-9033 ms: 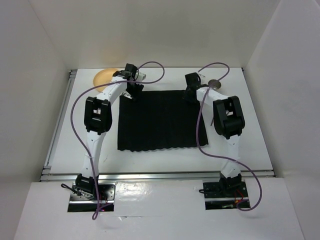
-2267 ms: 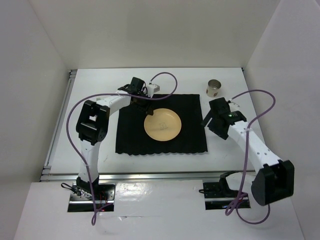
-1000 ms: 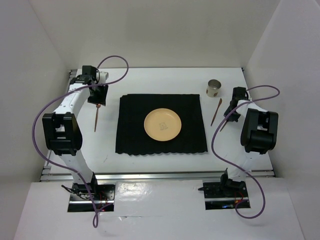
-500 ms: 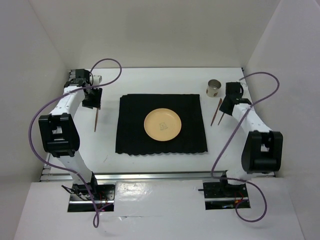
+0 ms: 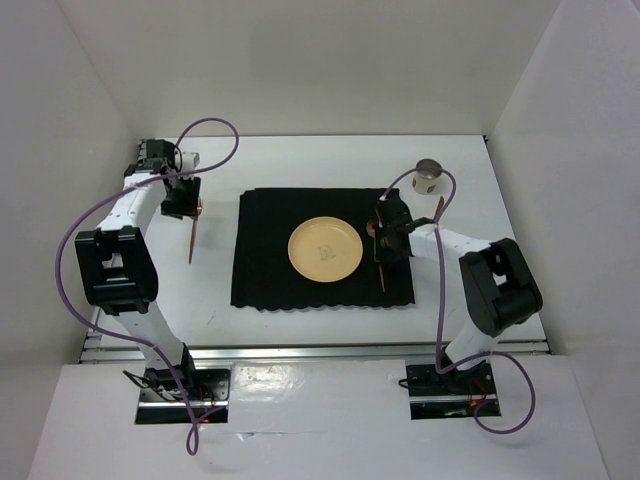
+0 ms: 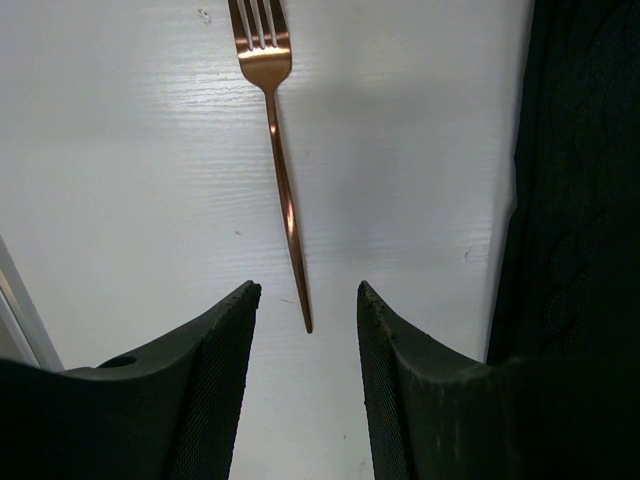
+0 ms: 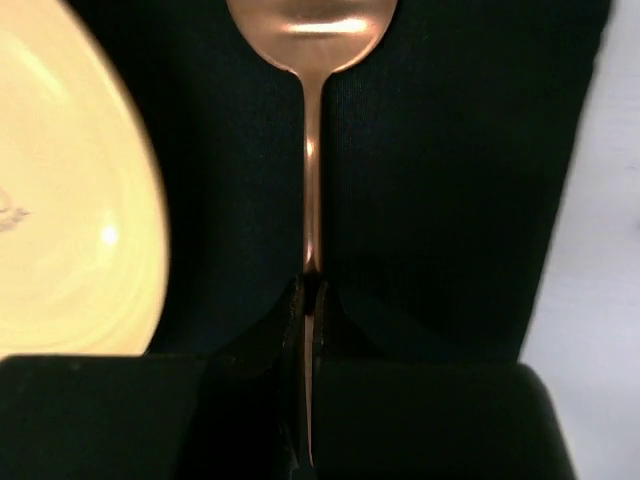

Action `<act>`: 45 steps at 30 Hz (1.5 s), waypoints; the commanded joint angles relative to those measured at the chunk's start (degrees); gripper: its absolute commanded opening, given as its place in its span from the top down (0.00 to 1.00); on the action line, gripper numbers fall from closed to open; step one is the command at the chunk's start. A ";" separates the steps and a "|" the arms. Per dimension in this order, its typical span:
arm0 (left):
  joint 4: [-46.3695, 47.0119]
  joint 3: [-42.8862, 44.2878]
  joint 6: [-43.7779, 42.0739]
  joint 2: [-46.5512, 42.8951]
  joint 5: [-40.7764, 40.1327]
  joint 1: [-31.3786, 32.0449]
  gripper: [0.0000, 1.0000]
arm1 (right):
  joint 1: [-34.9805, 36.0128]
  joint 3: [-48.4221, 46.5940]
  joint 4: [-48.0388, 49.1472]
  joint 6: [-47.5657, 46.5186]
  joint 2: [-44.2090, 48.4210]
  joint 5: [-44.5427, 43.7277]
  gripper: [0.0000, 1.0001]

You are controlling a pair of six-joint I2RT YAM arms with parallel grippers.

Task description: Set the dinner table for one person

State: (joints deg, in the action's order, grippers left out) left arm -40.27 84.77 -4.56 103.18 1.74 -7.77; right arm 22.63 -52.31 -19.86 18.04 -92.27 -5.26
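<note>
right end effector (image 7: 310, 285) is pinched shut on a copper spoon (image 7: 311, 150), its long axis running up the frame, over the black placemat (image 7: 440, 150) just right of the bare yellow plate (image 7: 70, 200). left end effector (image 6: 305, 300) gapes empty. the fork (image 6: 277, 150) lies lengthwise straight ahead on the white surface (image 6: 120, 150).

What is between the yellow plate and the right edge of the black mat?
A copper spoon, its handle pinched in the right jaws, over the mat. The right wrist view shows it clearly.
</note>
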 commanded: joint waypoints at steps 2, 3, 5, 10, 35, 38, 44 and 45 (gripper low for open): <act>0.46 -0.66 -1.07 -3.24 1.43 -0.84 0.48 | 0.31 -1.73 4.48 2.69 -3.09 1.92 1.00; 0.46 -0.66 -1.07 -3.24 1.43 -1.37 0.48 | 0.31 -1.74 4.48 3.40 -3.09 2.53 1.00; 0.98 -0.66 -1.07 -3.24 2.13 -1.89 0.48 | 0.31 -1.74 5.09 5.50 -3.62 2.53 1.00; 0.98 -0.66 -1.07 -3.24 3.18 -2.43 0.48 | 0.31 -2.43 5.62 5.51 -3.62 3.15 1.00; -0.69 -0.66 -3.88 -1.05 -0.33 -2.43 0.49 | -23.15 -23.79 -15.83 7.80 -10.46 -1.42 0.25; -0.69 -1.80 -3.88 -1.57 -0.85 -2.43 0.49 | -23.69 -24.41 -13.38 6.40 -14.41 -1.42 0.25; -0.69 -2.95 -4.41 -2.10 -1.38 -2.43 0.49 | -24.21 -25.46 -11.78 6.39 -21.88 -1.59 0.29; -1.21 -2.95 -4.41 -2.10 -1.39 -2.43 0.49 | -24.21 -25.47 -11.78 6.39 -22.51 -1.60 0.36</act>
State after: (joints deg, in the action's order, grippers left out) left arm -41.01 82.08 -7.62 102.85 1.10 -9.98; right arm -1.85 -76.55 -31.59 24.88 -112.29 -6.81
